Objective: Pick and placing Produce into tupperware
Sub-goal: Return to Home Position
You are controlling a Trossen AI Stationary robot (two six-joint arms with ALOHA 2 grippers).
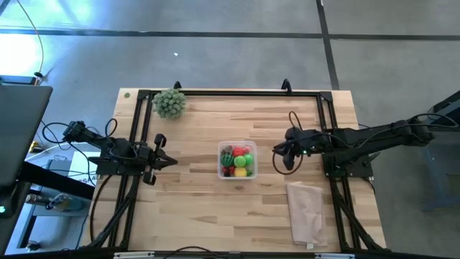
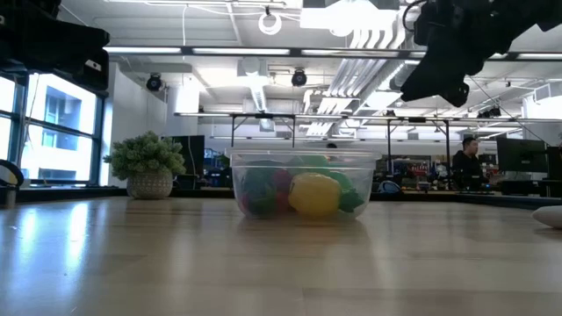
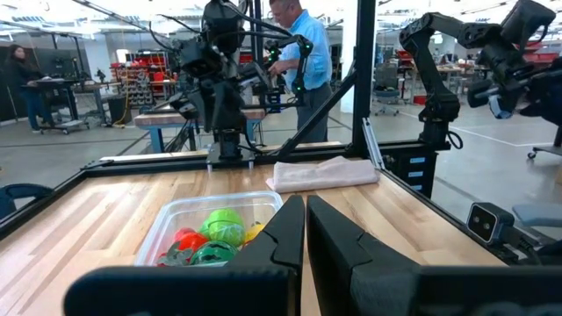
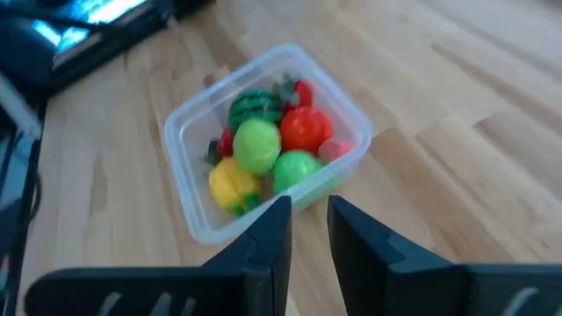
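The clear tupperware (image 1: 220, 162) stands on the wooden table's middle. Inside it lies the produce (image 4: 263, 145): a dark-striped green ball, red, green and yellow pieces, resting on its floor and on each other. My right gripper (image 4: 309, 204) hangs above the table to the right of the tupperware, slanting down toward it. Its fingers stand a narrow gap apart with nothing between them. My left gripper (image 3: 305, 200) waits shut and level at the table's left side (image 1: 172, 161), pointing at the tupperware (image 3: 176, 224).
A bushy pale-green plant in a pot (image 1: 169, 103) stands at the far left corner. A folded beige cloth (image 1: 305, 212) lies near the front right. Black frame rails (image 1: 230, 93) run along the table's edges. A person (image 3: 303, 53) stands in the room beyond the table.
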